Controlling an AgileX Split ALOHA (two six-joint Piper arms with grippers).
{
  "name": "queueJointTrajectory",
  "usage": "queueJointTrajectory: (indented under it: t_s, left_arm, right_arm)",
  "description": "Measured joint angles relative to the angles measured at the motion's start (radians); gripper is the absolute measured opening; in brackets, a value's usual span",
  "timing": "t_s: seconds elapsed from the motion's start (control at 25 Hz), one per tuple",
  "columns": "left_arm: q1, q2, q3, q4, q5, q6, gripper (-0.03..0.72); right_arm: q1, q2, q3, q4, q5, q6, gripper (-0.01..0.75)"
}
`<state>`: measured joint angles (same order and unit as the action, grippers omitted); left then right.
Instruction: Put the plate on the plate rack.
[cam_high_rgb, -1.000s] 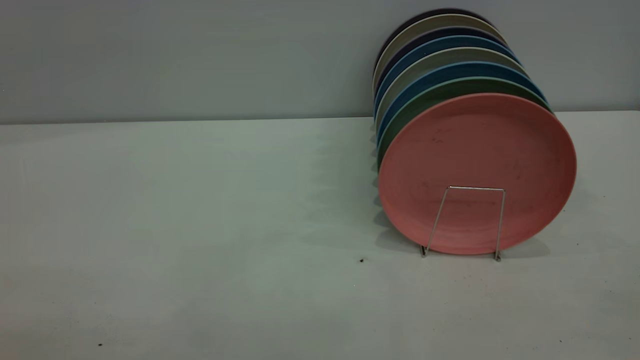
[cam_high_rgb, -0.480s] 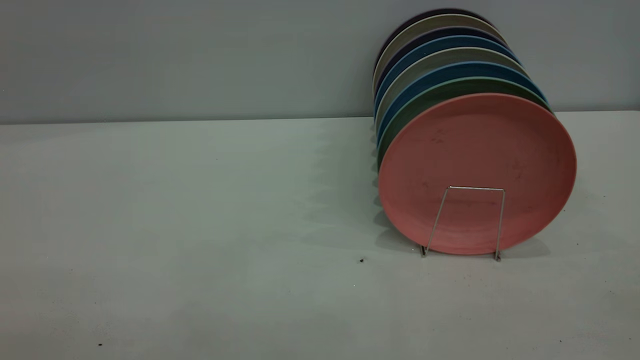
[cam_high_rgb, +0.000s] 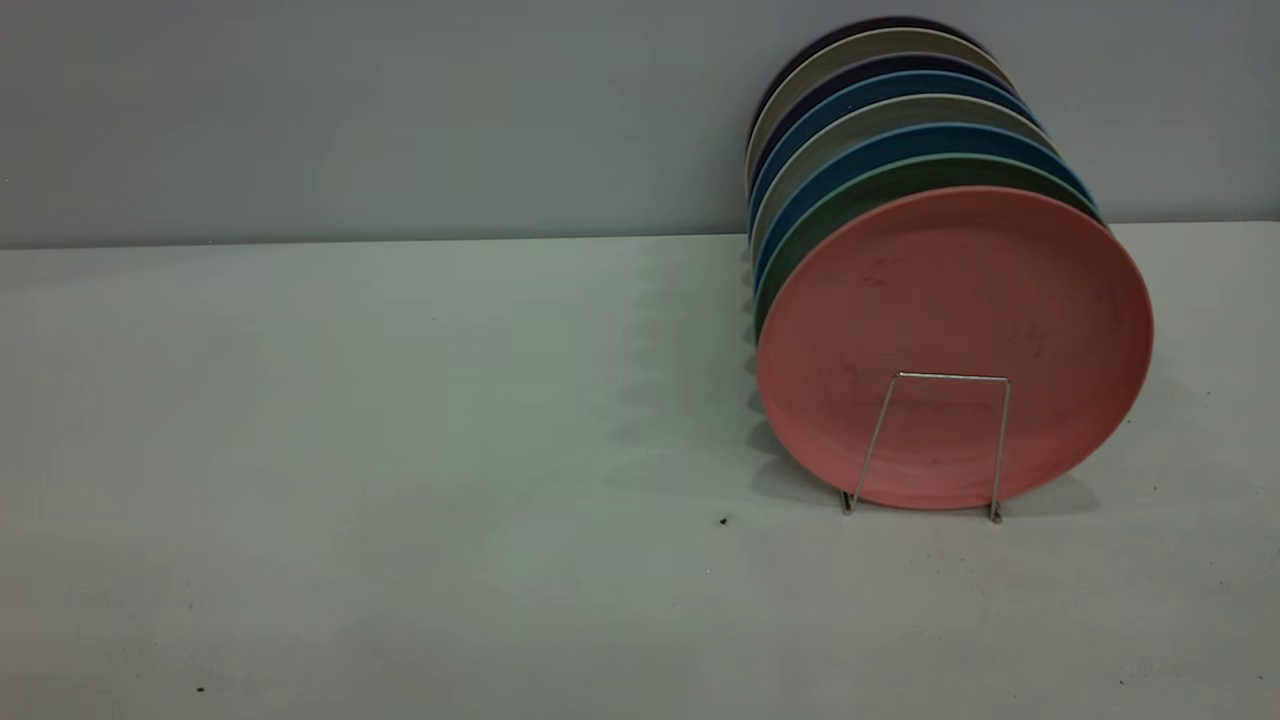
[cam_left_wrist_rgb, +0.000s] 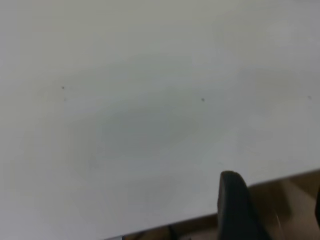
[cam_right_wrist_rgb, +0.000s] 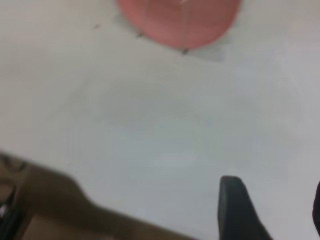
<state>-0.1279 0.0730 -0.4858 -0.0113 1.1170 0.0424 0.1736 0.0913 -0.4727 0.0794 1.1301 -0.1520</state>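
Your left gripper (cam_left_wrist_rgb: 274, 210) and right gripper (cam_right_wrist_rgb: 272, 210) hang spread and empty over the table (cam_high_rgb: 400, 400) edge, well short of the plate rack (cam_high_rgb: 940, 440). Nothing on the table has shifted this last second. The plate (cam_high_rgb: 955, 320) stands in the rack's front slot (green plate (cam_high_rgb: 880, 190) just behind), so you look finished.

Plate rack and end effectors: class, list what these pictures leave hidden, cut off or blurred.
- Plate rack: exterior view shows only its front loop; the plate hides the rest.
- Plate in the right wrist view: blurred, cut by the edge.
- Left end effector and right end effector: fingers cut off at the edges.
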Motion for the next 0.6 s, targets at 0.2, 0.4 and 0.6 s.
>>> queueJointTrajectory:
  t_s: [0.2,0.4,0.6]
  left_arm:
    - [0.069,-0.083,0.000,0.000,0.008,0.000,0.417]
    - [0.074,-0.095,0.000,-0.001,0.011,0.000,0.417]
    - [0.085,-0.095,0.000,-0.001,0.012,0.000,0.417]
  right_arm:
    - [-0.126,-0.098,0.000,0.000,0.004,0.000,0.380]
    - [-0.137,-0.108,0.000,0.001,0.004,0.000,0.380]
    - [-0.137,-0.108,0.000,0.001,0.004,0.000,0.380]
